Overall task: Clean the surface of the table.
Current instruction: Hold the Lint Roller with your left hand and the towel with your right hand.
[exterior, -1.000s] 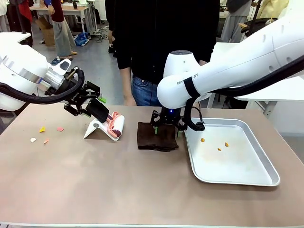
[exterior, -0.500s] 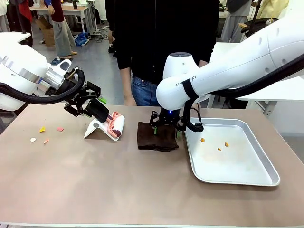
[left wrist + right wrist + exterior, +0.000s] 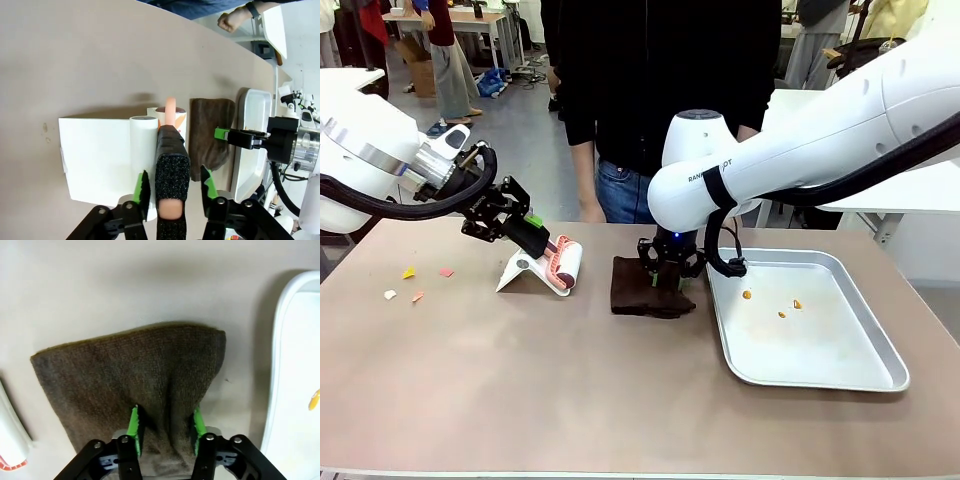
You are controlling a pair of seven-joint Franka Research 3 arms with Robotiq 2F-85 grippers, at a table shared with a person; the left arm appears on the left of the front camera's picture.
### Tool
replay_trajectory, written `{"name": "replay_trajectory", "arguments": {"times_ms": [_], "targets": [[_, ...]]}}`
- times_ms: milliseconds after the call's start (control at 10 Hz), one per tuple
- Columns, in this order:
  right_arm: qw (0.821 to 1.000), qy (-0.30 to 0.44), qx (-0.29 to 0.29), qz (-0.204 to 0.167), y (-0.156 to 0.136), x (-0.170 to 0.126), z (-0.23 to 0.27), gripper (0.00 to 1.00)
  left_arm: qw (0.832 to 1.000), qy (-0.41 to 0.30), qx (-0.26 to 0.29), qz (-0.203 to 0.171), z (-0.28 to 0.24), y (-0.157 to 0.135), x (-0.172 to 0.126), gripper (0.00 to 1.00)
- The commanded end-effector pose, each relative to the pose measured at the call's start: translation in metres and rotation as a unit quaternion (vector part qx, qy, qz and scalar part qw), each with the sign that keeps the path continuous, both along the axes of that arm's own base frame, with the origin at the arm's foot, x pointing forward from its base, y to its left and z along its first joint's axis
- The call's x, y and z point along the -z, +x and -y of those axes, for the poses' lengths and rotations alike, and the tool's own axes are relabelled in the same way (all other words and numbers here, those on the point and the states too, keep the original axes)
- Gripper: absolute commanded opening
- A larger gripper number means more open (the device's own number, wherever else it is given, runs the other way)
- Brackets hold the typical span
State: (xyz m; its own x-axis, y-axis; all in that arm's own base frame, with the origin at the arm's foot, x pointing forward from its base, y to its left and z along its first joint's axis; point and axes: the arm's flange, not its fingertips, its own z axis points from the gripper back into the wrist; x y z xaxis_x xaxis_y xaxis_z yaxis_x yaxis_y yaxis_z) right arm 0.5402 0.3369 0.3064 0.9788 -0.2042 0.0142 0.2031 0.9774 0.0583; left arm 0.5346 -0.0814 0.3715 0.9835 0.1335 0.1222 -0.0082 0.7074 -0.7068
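Front view: the table (image 3: 520,390) fills the near scene. The right gripper (image 3: 165,430) pinches a fold of the brown cloth (image 3: 125,365), left of the tray (image 3: 840,360). The left gripper (image 3: 174,185) straddles the lint roller (image 3: 172,150) handle, far left; whether it squeezes, I cannot tell.

Front camera across table (image 3: 520,380) toward person (image 3: 660,80); wrist cameras close overhead, brown cloth (image 3: 632,290) common to all.
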Motion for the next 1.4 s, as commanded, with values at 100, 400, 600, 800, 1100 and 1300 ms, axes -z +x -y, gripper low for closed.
{"name": "replay_trajectory", "arguments": {"times_ms": [100,400,600,800,1100,1300], "targets": [[1.0,-0.002,0.01,-0.004,0.001,0.012,0.0,0.0,1.0,-0.004,0.009,0.012,-0.005,0.001,-0.003,0.0],[1.0,0.002,0.009,-0.008,0.001,0.012,0.001,0.0,1.0,-0.002,0.006,0.013,-0.005,0.0,-0.004,0.0],[1.0,0.01,0.013,-0.011,0.002,0.013,0.001,0.0,1.0,0.001,0.002,0.016,-0.006,0.0,-0.005,0.0],[1.0,0.02,0.017,-0.011,0.002,0.012,0.004,0.0,1.0,0.001,-0.003,0.021,-0.007,0.0,-0.008,0.0],[0.999,0.043,0.027,-0.009,0.002,0.004,0.015,0.0,0.999,-0.015,-0.013,0.036,-0.015,-0.005,-0.023,0.0],[0.995,0.098,0.025,-0.012,-0.002,-0.008,0.03,0.0,0.997,-0.066,-0.019,0.041,-0.026,-0.011,-0.043,0.0]]}}
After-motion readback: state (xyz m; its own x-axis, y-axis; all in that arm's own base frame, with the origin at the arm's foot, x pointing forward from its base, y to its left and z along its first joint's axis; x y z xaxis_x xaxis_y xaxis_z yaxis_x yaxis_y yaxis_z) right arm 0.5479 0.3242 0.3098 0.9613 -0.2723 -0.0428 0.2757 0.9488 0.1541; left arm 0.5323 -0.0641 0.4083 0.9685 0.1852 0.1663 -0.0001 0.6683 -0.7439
